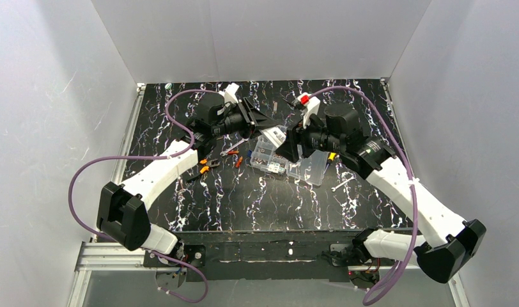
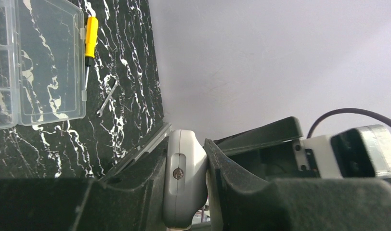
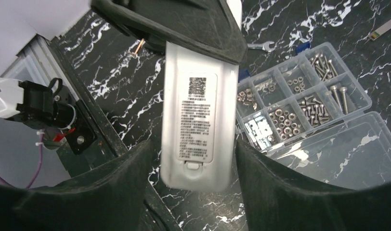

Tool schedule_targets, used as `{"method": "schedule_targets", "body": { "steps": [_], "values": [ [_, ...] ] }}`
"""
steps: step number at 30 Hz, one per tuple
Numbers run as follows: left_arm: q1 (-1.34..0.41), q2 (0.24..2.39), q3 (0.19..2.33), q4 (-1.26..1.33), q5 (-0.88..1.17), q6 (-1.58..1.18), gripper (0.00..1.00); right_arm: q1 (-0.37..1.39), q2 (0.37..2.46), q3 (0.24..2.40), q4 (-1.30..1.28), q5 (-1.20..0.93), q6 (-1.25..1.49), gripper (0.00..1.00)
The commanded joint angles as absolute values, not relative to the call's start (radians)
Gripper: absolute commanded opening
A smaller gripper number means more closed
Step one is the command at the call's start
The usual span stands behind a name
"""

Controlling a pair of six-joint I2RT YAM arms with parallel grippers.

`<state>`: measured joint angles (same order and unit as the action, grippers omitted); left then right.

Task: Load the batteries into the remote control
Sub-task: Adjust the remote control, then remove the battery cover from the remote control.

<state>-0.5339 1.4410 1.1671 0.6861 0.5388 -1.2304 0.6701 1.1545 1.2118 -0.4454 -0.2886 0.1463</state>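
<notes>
Fingers [image 2: 232,173] of the left gripper [image 2: 186,166] are pressed onto the remote control [image 2: 184,192], one on each broad face. The left wrist view shows the remote edge-on between them. Its rounded white end faces the camera, with a small screw in a recessed slot.

In the right wrist view, the right gripper [image 3: 193,151] has its fingers [image 3: 275,192] spread to either side of the remote's free end. A dark sliver of gap shows along one side. On the other side the finger lies just beside the casing, and contact cannot be made out.

The remote control [image 3: 196,110] is held off the table, bridging the two grippers. Its far end is under a left finger [image 3: 184,24]. The face shown is plain white with rounded corners. It carries a printed label with a square code, lines of fine text and a small tab at the near end.

Behind it on the black marbled table [image 3: 126,96] sits a clear compartment box [image 3: 304,91] of screws and nuts, its lid [image 3: 347,149] laid open. A yellow screwdriver [image 2: 90,33] and a small wrench [image 2: 108,97] lie just beside the lid.
</notes>
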Motion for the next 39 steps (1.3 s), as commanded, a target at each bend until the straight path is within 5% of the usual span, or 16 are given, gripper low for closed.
{"method": "schedule_targets", "body": {
  "steps": [1, 13, 32, 39],
  "values": [
    [-0.532, 1.406, 1.182, 0.733, 0.610, -1.155, 0.00, 0.676, 1.074, 1.234, -0.393, -0.301, 0.110, 0.76],
    [-0.512, 1.404, 1.166, 1.014, 0.851, -1.061, 0.00, 0.676, 0.915, 1.221, -0.354, -0.151, 0.109, 0.77],
    [-0.513, 1.254, 1.152, 0.682, 0.862, -0.629, 0.00, 0.676, 0.817, 1.023, -0.138, 0.044, 0.078, 0.78],
    [-0.513, 1.228, 1.179, 0.485, 0.739, -0.593, 0.00, 0.676, 0.847, 1.027, -0.144, 0.070, 0.104, 0.71]
  ]
}}
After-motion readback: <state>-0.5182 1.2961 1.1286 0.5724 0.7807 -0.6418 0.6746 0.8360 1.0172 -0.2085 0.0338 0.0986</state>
